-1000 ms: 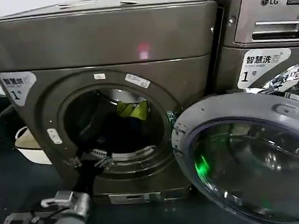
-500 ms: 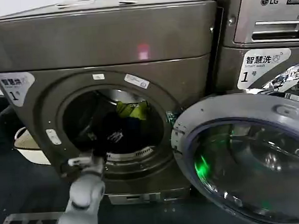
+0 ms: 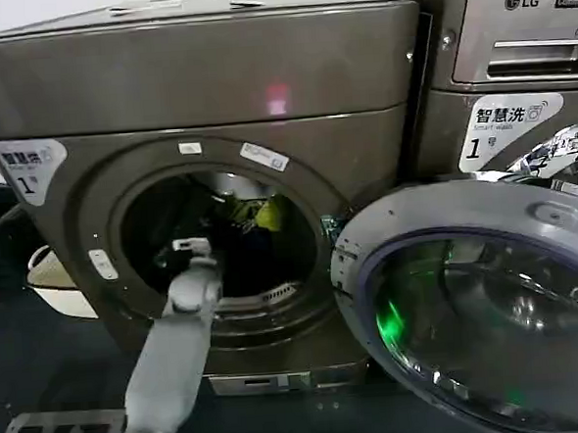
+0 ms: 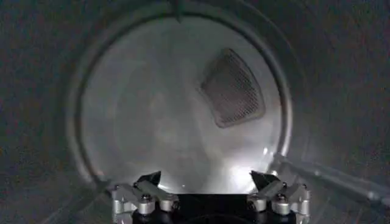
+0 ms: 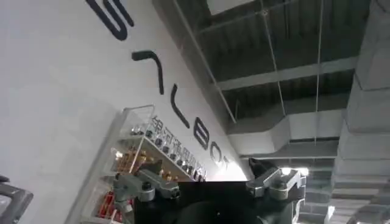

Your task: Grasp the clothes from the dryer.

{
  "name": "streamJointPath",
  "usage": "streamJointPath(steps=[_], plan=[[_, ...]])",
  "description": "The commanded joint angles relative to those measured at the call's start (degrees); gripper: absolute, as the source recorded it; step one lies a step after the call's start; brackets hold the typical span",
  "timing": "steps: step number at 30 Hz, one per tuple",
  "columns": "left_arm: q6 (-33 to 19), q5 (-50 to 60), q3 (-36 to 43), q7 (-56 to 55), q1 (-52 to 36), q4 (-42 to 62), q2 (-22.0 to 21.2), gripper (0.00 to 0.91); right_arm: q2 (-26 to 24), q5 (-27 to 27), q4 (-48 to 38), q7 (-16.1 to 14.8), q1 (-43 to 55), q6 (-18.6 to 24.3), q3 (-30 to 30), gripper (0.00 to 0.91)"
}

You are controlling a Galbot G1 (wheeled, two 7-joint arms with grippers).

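Floor: you are looking down at a dark floor (image 3: 43, 369) in front of two bronze-grey machines standing side by side, with a pale basin (image 3: 56, 285) low at the robot's left of them.
Dryer: the dryer (image 3: 204, 114) you want is the larger machine on the left, marked with a white "1" sticker (image 3: 31, 164); its round porthole stands open.
Door: its round glass door (image 3: 481, 313) hangs swung out to the robot's right, in front of the LG machine (image 3: 515, 65).
Clothes: the clothes (image 3: 255, 228) lie inside the drum, toward the back and right of the porthole; you can make out a yellow-green garment (image 3: 264, 213) on top with a dark garment under and beside it.
Left arm: your grey left arm (image 3: 170, 351) rises from the lower left and reaches in through the porthole.
Left hand: the left hand (image 3: 191, 248) sits just inside the porthole's lower left, beside the dark fabric; in the left wrist view its two fingertips (image 4: 149, 179) stand wide apart with nothing between them, facing the drum's pale back wall (image 4: 164, 109) and its mesh vent (image 4: 233, 88).
Right hand: the right hand (image 5: 207, 176) points up toward a white wall and ceiling ducts, away from the dryer, its fingers spread and holding nothing.
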Motion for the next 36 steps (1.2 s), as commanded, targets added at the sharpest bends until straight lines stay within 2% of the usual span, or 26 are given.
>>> streamJointPath(steps=[1, 2, 4, 5, 10, 15, 21, 26, 28, 36], plan=[[-2.3, 11.5, 9.8, 19.5, -18.5, 30.4, -0.6, 0.907, 0.0, 0.1, 0.0, 0.0, 0.2, 0.1, 0.1, 0.907], [-3.1, 13.2, 15.0, 22.1, -20.0, 32.2, 0.0, 0.907, 0.1, 0.1, 0.0, -0.1, 0.3, 0.0, 0.1, 0.907], [-4.4, 17.3, 20.1, 26.9, -21.3, 34.5, 0.5, 0.907, 0.3, 0.1, 0.1, -0.3, 0.4, -0.1, 0.1, 0.907], [-6.8, 20.8, 22.2, 30.2, -22.6, 36.1, 0.6, 0.907, 0.4, 0.1, 0.2, -0.3, 0.5, 0.0, 0.1, 0.907], [-13.7, 29.4, 26.9, 42.7, -27.1, 44.2, 0.5, 0.907, 0.7, 0.2, 0.1, -0.3, 0.4, 0.1, 0.3, 0.907], [-17.4, 34.9, 30.2, 49.5, -29.5, 48.6, 0.1, 0.907, 0.8, 0.2, -0.1, -0.3, 0.1, 0.2, 0.8, 0.907], [-16.1, 50.2, 31.5, 50.1, -31.6, 49.2, -1.2, 0.907, 1.4, 0.2, 0.6, -0.4, 0.7, 0.3, 0.2, 0.907], [-15.4, 54.9, 32.6, 49.4, -32.9, 50.2, -2.2, 0.907, 2.0, 0.1, 1.0, -0.4, 1.0, 0.5, -0.1, 0.907], [-13.1, 56.6, 33.0, 47.4, -32.4, 49.7, -2.5, 0.907, 2.2, 0.1, 1.2, -0.4, 1.1, 0.5, -0.2, 0.907], [-10.7, 58.1, 32.9, 45.2, -31.4, 50.5, -3.4, 0.907, 2.1, 0.1, 1.3, -0.5, 0.9, 0.6, 0.0, 0.907]])
